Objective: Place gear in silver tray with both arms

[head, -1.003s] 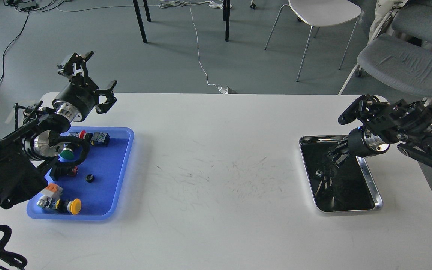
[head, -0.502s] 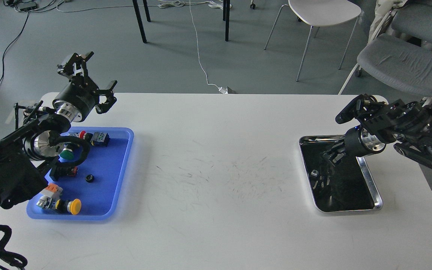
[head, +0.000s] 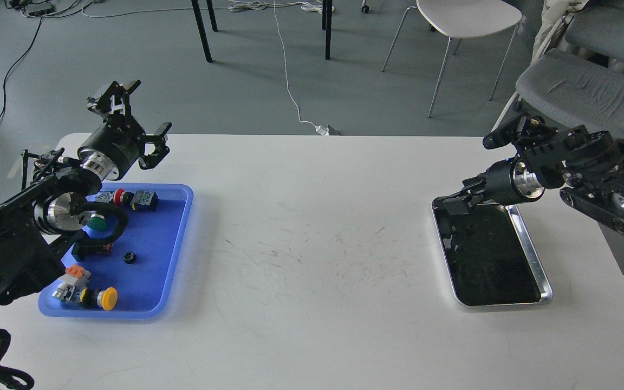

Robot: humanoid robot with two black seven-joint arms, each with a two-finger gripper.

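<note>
Meanwhile, Both Grippers Hung Empty, Only the Right One Over Its Tray

At the left gripper (head: 137, 116) the two black fingers (head: 128, 88) stood spread wide apart with nothing between them, raised above the far left corner of the white table (head: 312, 260). Behind them came a black cylindrical wrist with a silver ring, and the left arm (head: 25, 238) ran back down to the lower left edge, a black cable looping beside it.

Below that arm lay the blue plastic tray (head: 152, 260). On it sat a black gear (head: 129, 258), apart from the other parts: a red push button (head: 119, 196), a green push button (head: 94, 222) partly hidden by the cable, a yellow push button (head: 108, 298) and a small grey block with an orange cap (head: 73, 276).

At the right gripper (head: 455, 201) the fingers pointed left and slightly down over the far left corner of the silver tray (head: 534, 260); seen dark and nearly end-on, they could not be told apart, so whether they were parted or closed could not be told. Nothing could be made out in them. The right arm (head: 588, 173) reached back to the right edge.

The silver tray rested near the table's right side, well apart from the blue one, its dark bottom showing only reflections.
</note>
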